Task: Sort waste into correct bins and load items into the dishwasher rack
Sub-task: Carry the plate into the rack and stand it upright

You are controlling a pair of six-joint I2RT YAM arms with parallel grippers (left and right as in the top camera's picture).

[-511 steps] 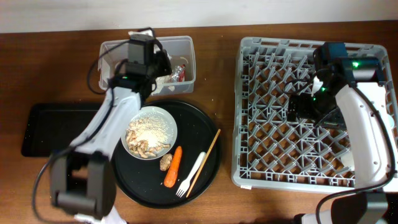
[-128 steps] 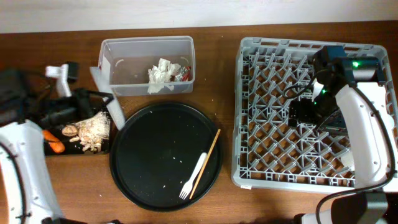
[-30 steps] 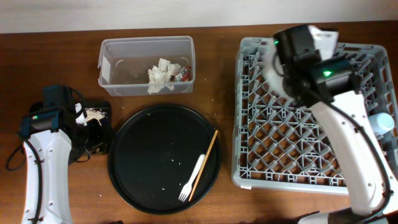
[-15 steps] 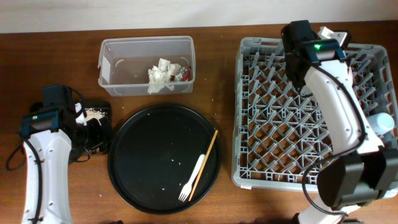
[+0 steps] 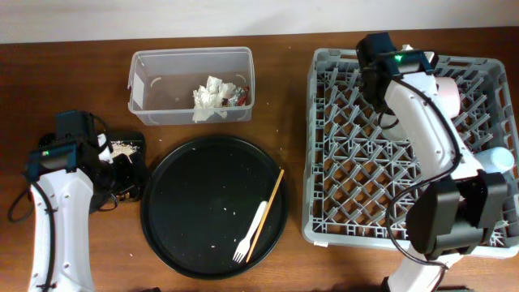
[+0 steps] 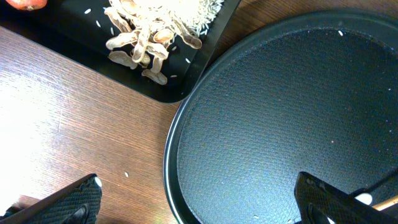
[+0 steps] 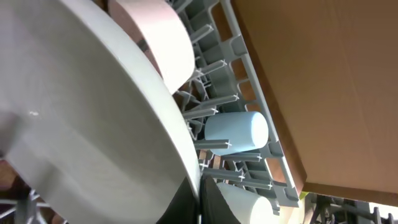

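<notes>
My right gripper is shut on the rim of the white plate, which stands on edge over the grey dishwasher rack near its far side. Beside it in the rack are the pinkish bowl, the pale blue cup and the white cup. My left gripper hangs open above the left rim of the round black tray, holding nothing. The fork and chopstick lie on that tray. Rice-like food lies in the shallow black tray.
The clear tub at the back left holds crumpled tissues and a red wrapper. My left arm covers most of the shallow black tray. A carrot end shows at the top edge of the left wrist view.
My right arm has swung round over the rack with the plate, its forearm now lying along the rack's right half, and the pinkish bowl has come into sight. The left arm has moved sideways and opened its gripper.
</notes>
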